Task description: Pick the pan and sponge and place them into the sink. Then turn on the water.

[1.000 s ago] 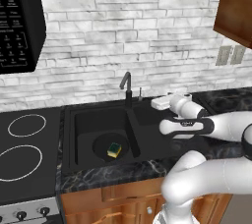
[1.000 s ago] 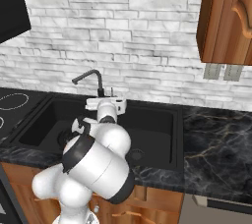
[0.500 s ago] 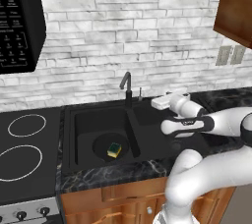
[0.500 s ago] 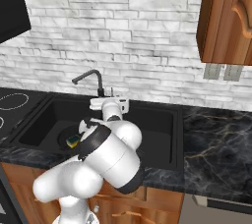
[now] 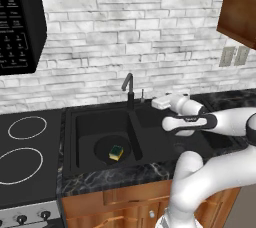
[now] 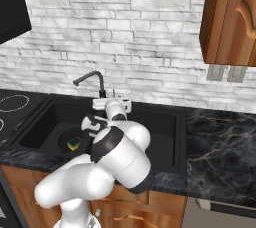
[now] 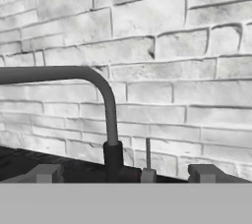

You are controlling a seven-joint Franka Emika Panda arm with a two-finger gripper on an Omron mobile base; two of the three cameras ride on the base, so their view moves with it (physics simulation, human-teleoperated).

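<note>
Nudged slightly nearer the slim black curved faucet (image 7: pixel 101 100), the empty, wide-open white two-finger gripper (image 7: pixel 125 174) could miss its thin upright lever (image 7: pixel 147 155) if misaligned.

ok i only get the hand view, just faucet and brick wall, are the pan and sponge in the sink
observer: yes, the pan lies in the left basin of the sink, with the sponge on it.
operator: water on
observer: no stream shows under the faucet.
operator: where's the hand
observer: the gripper, jaws open, sits just right of the faucet base, at the back of the right basin.
</note>
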